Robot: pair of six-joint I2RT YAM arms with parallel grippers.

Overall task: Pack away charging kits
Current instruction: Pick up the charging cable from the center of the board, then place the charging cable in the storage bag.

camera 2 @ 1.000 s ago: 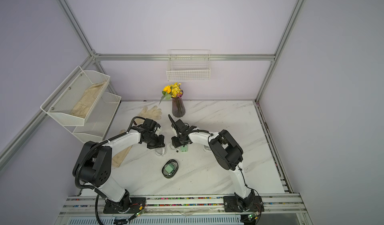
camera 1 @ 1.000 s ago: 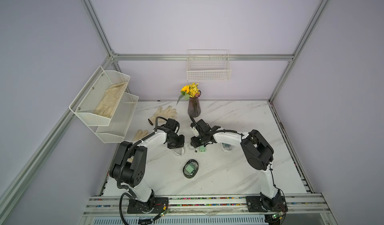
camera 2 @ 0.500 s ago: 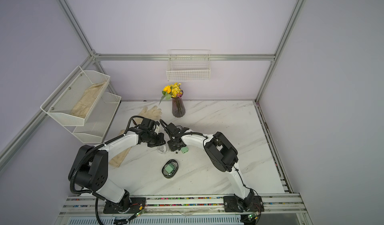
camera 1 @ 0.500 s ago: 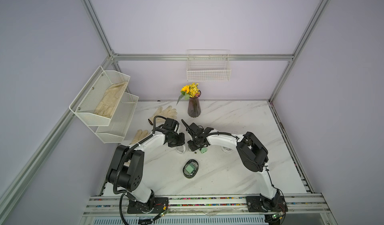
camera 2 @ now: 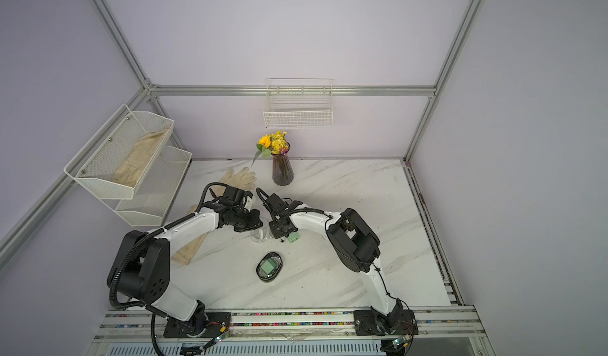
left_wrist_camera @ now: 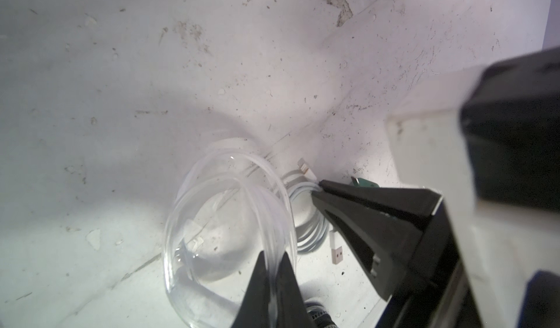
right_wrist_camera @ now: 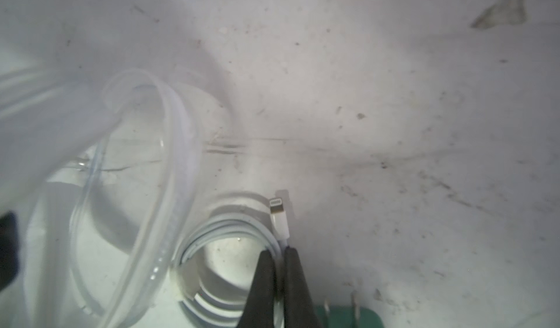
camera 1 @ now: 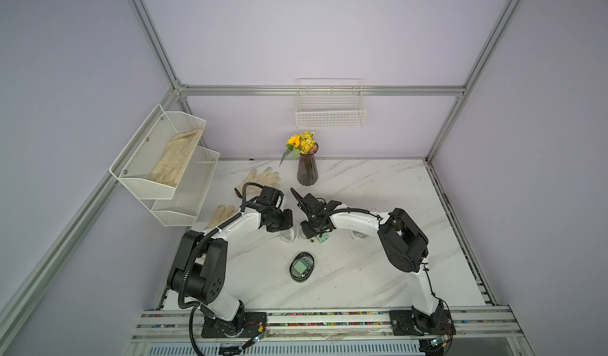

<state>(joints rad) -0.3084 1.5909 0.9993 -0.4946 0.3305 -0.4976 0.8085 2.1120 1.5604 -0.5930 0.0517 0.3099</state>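
Packing a cable: clamped on its coil with the right gripper, lower centre of the right wrist view, green adapter just beside. Pinching the clear case rim with the left gripper. Next, likely: lifting the coil into the steadied case. Visible only from a top view: another case, filled, lower centre.

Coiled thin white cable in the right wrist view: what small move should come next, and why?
Probably lift the coiled thin white cable slightly, toward the clear oval plastic case beside it: the right gripper is shut on its strands and the left gripper pinches the case's rim.
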